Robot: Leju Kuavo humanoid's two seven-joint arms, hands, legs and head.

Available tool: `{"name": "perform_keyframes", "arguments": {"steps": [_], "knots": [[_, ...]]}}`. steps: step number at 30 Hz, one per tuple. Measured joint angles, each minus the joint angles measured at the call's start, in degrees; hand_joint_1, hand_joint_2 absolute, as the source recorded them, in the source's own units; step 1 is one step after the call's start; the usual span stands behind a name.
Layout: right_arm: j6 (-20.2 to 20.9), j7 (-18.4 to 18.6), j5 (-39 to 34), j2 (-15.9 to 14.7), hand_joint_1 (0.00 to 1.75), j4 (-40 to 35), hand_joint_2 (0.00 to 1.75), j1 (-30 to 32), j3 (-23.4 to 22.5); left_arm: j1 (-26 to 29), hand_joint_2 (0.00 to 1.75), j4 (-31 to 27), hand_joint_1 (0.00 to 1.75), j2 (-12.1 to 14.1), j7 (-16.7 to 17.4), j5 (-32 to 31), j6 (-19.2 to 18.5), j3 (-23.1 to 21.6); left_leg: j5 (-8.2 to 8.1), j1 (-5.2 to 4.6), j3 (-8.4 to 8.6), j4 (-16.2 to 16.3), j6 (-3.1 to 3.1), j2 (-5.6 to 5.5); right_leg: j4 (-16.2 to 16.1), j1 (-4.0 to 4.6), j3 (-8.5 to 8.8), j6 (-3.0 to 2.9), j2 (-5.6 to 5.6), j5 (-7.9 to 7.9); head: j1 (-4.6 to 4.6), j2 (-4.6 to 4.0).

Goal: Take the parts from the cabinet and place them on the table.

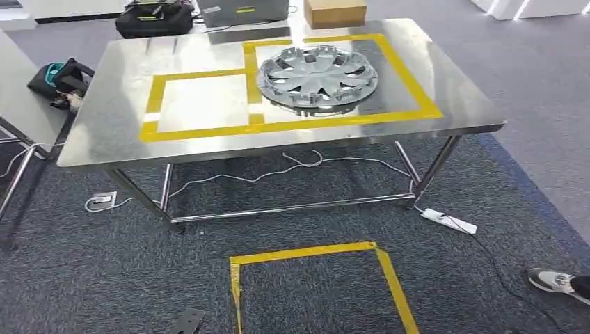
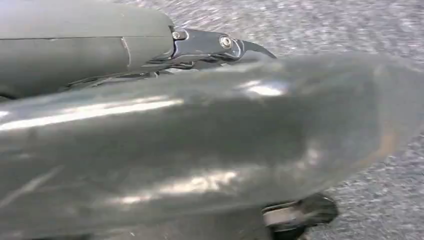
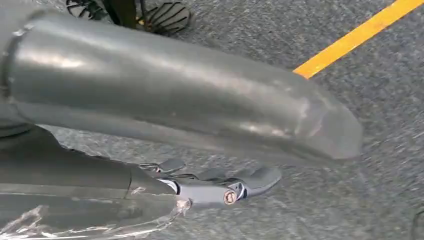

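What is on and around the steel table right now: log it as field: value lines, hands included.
table: stainless steel table, yellow tape marking two boxes on its top
part placed: silver hubcap lying flat in the right-hand taped box
left-hand taped box: bare steel
floor: grey carpet, yellow taped square in front of the table, white power strip by the table leg
behind table: black bag, cardboard box
person: a shoe at the right edge
left hand: hangs over carpet, holds nothing
right hand: hangs over carpet, holds nothing

The left robot hand (image 2: 210, 47) lies along the upper left of its wrist frame, fingers extended and holding nothing. The right robot hand (image 3: 220, 187) reaches across the lower left of its frame, fingers likewise straight.
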Motion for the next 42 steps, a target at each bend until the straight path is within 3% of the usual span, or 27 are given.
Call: {"name": "perform_keyframes", "arguments": {"steps": [2,4,5,7,8,10,11,13,14,15,16,19,20,21,22,24,25,26,28,29,30,31,33,35,37,40,42], "knots": [[0.0,0.04,0.15,0.0,0.0,0.0,0.0,0.07,0.0,-0.06,0.0,0.0,0.0,-0.17,-0.09,0.02,0.37,0.0,-0.09,-0.29,-0.46,0.21,-0.22,0.7,-0.29,-0.39,-0.64,0.79,0.83,0.59,0.07,0.02],[0.0,0.11,0.22,0.02,0.0,0.02,0.0,0.47,0.0,-0.04,0.0,0.0,0.0,-0.28,-0.09,0.09,0.55,0.02,0.33,-0.36,-0.49,-0.08,0.47,1.52,-0.94,-0.57,-0.71,1.62,1.65,1.12,0.04,0.02],[-0.02,0.13,0.3,0.02,0.0,0.06,0.0,0.71,0.0,-0.22,0.0,0.0,0.0,-0.35,-0.09,0.09,0.55,0.02,0.83,0.09,-0.42,-0.61,0.97,2.54,-0.29,-0.48,-1.32,1.79,0.01,0.71,0.04,0.02],[-0.04,0.22,0.59,0.0,0.0,0.09,0.0,0.38,0.0,-0.15,0.0,0.0,0.0,-0.44,0.48,0.15,-0.14,0.02,0.87,-0.04,-0.52,-0.6,1.21,3.65,6.12,-0.25,-4.08,2.16,-3.97,-3.7,0.9,0.0],[-0.04,0.26,0.72,0.02,0.0,0.09,0.0,0.12,0.0,0.0,0.0,0.0,0.0,-0.41,1.23,0.28,-0.83,0.04,0.91,-0.14,-0.57,-0.6,1.26,4.52,11.49,-0.23,-6.34,2.3,-4.68,-6.26,0.9,0.0],[-0.02,0.37,0.85,0.07,0.0,0.15,0.0,0.19,0.07,0.21,0.0,0.0,0.0,-0.31,1.99,0.42,-1.4,0.09,0.93,-0.32,-0.72,-0.58,1.33,6.04,18.33,-0.25,-9.06,2.51,-5.06,-8.65,0.9,0.02],[-0.04,0.44,0.98,0.07,0.0,0.15,0.0,0.4,0.07,0.2,0.0,0.0,0.0,-0.31,2.32,0.35,-1.31,0.09,0.93,-0.35,-0.71,-0.57,1.32,6.66,17.43,-0.25,-8.21,2.5,-5.07,-7.72,0.9,0.02],[-0.04,0.55,1.09,0.04,0.0,0.15,0.0,0.46,0.07,0.15,0.0,0.0,0.0,-0.35,2.78,-0.72,0.51,0.07,0.9,-0.34,-0.54,-0.56,1.27,7.69,9.04,-0.23,-3.16,2.36,-5.63,-3.67,0.92,0.0],[-0.04,0.7,1.14,0.04,0.0,0.15,0.0,0.33,0.07,0.1,0.0,0.0,0.0,-0.52,3.02,-1.94,2.85,-0.13,0.75,-0.36,-0.33,-0.47,1.03,8.3,2.39,-0.22,0.83,2.31,-7.48,-1.36,0.9,0.0],[-0.04,0.74,1.16,0.07,0.0,0.18,0.0,0.09,0.07,0.07,0.0,0.02,0.0,-0.48,3.17,-2.74,4.62,-0.33,0.57,-0.88,-0.31,-0.3,0.71,8.61,-0.61,0.19,2.19,2.19,-10.3,-2.12,1.05,0.02],[-0.07,0.83,1.16,0.07,0.0,0.2,0.0,-0.13,0.09,0.01,0.0,0.02,0.0,-0.52,3.24,-3.37,6.12,-0.63,0.43,-1.14,-0.34,-0.07,0.44,8.91,-0.61,-0.04,2.62,1.33,-8.99,-1.59,0.81,0.02],[-0.09,0.9,1.16,0.07,0.0,0.24,0.0,0.0,0.09,-0.11,0.0,0.02,0.0,-0.57,3.32,-3.87,7.19,-1.2,0.69,-1.08,-0.29,-0.14,-0.07,10.27,-0.25,0.08,1.77,0.59,-7.43,-1.34,0.7,0.02],[-0.09,0.94,1.18,0.09,0.0,0.26,0.0,0.04,0.09,-0.14,0.0,0.02,0.0,-0.59,3.5,-4.04,7.7,-1.31,0.1,-0.8,-0.39,0.18,-0.77,9.02,-0.46,-0.25,1.72,0.05,-6.86,-1.0,0.72,0.02],[-0.13,1.07,1.31,0.13,0.0,0.28,0.0,-0.03,0.09,-0.17,0.0,0.02,0.0,-0.63,3.91,-4.26,8.59,-1.53,-1.6,-0.72,-1.04,1.94,-1.17,6.4,-0.46,-0.34,1.52,-0.28,-6.35,-0.81,0.59,0.0],[-0.15,1.07,1.49,0.13,0.0,0.28,0.0,-0.25,0.09,-0.09,0.0,0.02,0.0,-0.72,4.04,-4.5,9.39,-1.73,-3.81,-0.6,-2.51,5.28,-1.35,5.25,-0.46,-0.37,1.24,-0.56,-5.75,-0.64,0.57,0.0],[-0.17,1.07,1.59,0.13,0.0,0.28,0.0,-0.39,0.09,0.17,0.0,0.02,0.0,-0.76,4.0,-4.63,9.84,-2.16,-8.18,-0.36,-6.82,14.76,-1.52,4.48,-0.45,-0.35,0.69,-0.9,-4.34,-0.37,0.52,0.0],[-0.2,1.05,1.6,0.13,0.0,0.28,0.0,-0.26,0.09,0.32,0.0,0.02,0.0,-0.83,3.98,-4.66,9.81,-2.38,-8.98,-0.31,-8.45,18.08,-1.5,4.43,-0.44,-0.34,0.52,-0.87,-3.53,-0.25,0.55,0.0],[-0.2,1.07,1.64,0.13,0.0,0.28,0.0,-0.09,0.09,0.46,0.0,0.02,0.0,-0.87,3.98,-4.63,9.79,-2.56,-8.08,-0.28,-8.47,18.07,-1.43,4.42,-0.44,-0.35,0.47,-0.81,-2.79,-0.15,0.52,0.0],[-0.2,1.05,1.66,0.13,0.0,0.33,0.0,0.02,0.09,0.54,0.0,0.02,0.0,-0.87,3.98,-4.52,9.79,-2.58,-3.26,-0.13,-5.29,11.27,-1.16,3.95,-0.44,-0.42,0.42,-0.48,-1.22,0.07,0.55,0.0],[-0.2,1.05,1.66,0.15,0.0,0.33,0.0,-0.02,0.09,0.53,0.0,0.02,0.0,-0.92,3.96,-4.52,9.79,-2.6,-0.66,-0.02,-2.66,5.85,-0.97,2.83,-0.44,-0.51,0.42,-0.26,-0.43,0.21,0.55,0.02],[-0.2,1.05,1.66,0.15,0.0,0.35,0.0,-0.06,0.09,0.55,0.0,0.02,0.0,-0.96,3.96,-4.52,9.81,-2.6,0.49,0.25,-0.75,2.0,-0.86,0.03,-0.44,-0.6,0.27,-0.02,0.13,0.37,0.48,0.02],[-0.2,1.05,1.68,0.15,0.0,0.37,0.0,-0.24,0.09,0.58,0.0,0.02,0.0,-1.05,3.96,-4.52,9.81,-2.6,-0.12,0.47,-0.15,-0.03,-0.64,-0.62,0.05,-0.22,-0.19,0.33,0.79,0.36,0.52,0.02],[0.0,1.05,1.84,0.15,0.0,0.37,0.0,-0.01,0.09,0.58,0.0,0.02,0.0,-1.16,4.09,-4.5,9.9,-2.62,-0.21,0.09,-0.6,0.45,-0.48,0.2,-0.5,-0.65,-0.77,1.25,1.76,0.96,0.48,0.02],[0.04,1.11,2.01,0.15,0.0,0.48,0.0,0.45,0.11,0.61,0.0,0.02,0.0,-1.29,4.42,-4.42,10.03,-2.64,0.51,0.27,-0.48,-0.24,0.52,1.48,-0.87,-0.85,-1.49,2.05,2.58,1.35,0.5,0.02],[0.04,1.29,2.16,0.17,0.0,0.5,0.0,0.42,0.13,0.59,0.0,0.02,0.0,-1.31,4.53,-4.46,10.07,-2.64,0.62,0.15,-0.52,-0.3,1.15,2.79,3.85,-0.33,-3.34,2.25,-3.39,-2.08,1.09,0.02],[0.53,1.31,2.38,0.22,0.0,0.57,0.0,-0.09,0.31,0.95,0.0,0.02,0.0,-1.2,5.09,-4.44,10.05,-2.67,0.59,-0.12,-0.61,-0.26,1.3,5.34,17.0,-0.34,-9.06,2.6,-4.94,-8.08,1.16,0.02],[0.87,1.31,2.58,0.22,0.0,0.59,0.0,0.17,0.35,0.88,0.0,0.02,0.0,-1.22,5.36,-4.46,10.05,-2.69,0.57,-0.15,-0.55,-0.25,1.28,6.66,15.85,-0.34,-7.83,2.68,-5.08,-6.43,1.16,0.02]]}}
